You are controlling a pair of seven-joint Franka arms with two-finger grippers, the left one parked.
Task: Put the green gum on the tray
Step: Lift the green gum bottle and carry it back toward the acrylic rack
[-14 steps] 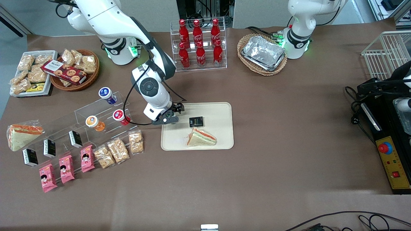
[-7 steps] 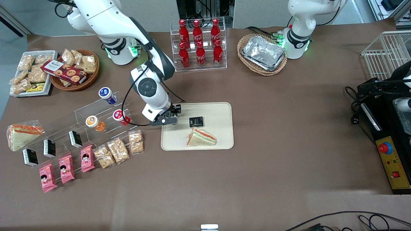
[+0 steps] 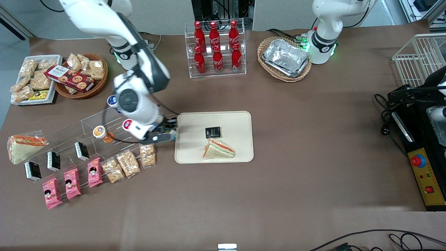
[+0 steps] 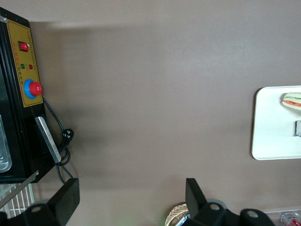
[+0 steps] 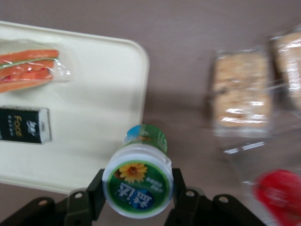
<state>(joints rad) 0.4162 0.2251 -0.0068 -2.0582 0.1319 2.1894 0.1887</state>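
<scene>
**Operator:** Now, report status and fault risks.

**Arm:** My fingers (image 3: 166, 135) are clamped on the green gum (image 5: 137, 184), one on each side just under its lid. I hold it above the surface (image 5: 188, 28), just beside the tray (image 5: 94, 94) at its rim on the working arm's end. The bottle is no longer on the tray.

**Operator:** Fault risks?

**Arm:** Three, by my judgement.
1. A release here would probably land the bottle on the rim or off it. A cylinder that tips will roll.
2. The body looks smooth and glossy, so the bottle could slide or twist in the grip during travel.
3. The sandwich (image 5: 28, 70) and the black packet (image 5: 23, 125) already lie on the tray. A drop too far in could hit them.

**Operator:** Materials and shapes?

**Arm:**
- Gum: round lid, green label with a flower print inside a white ring.
- Tray: cream, matte, flat, with rounded corners and a low raised rim.
- Sandwich: triangular, in clear crinkled film.
- Packet: flat black rectangle.
- Cracker packs (image 5: 241, 96): clear, shiny wrap, on the clear rack beside the tray.
- A red-lidded bottle (image 5: 276, 193) is near them; its detail is blurred.
</scene>
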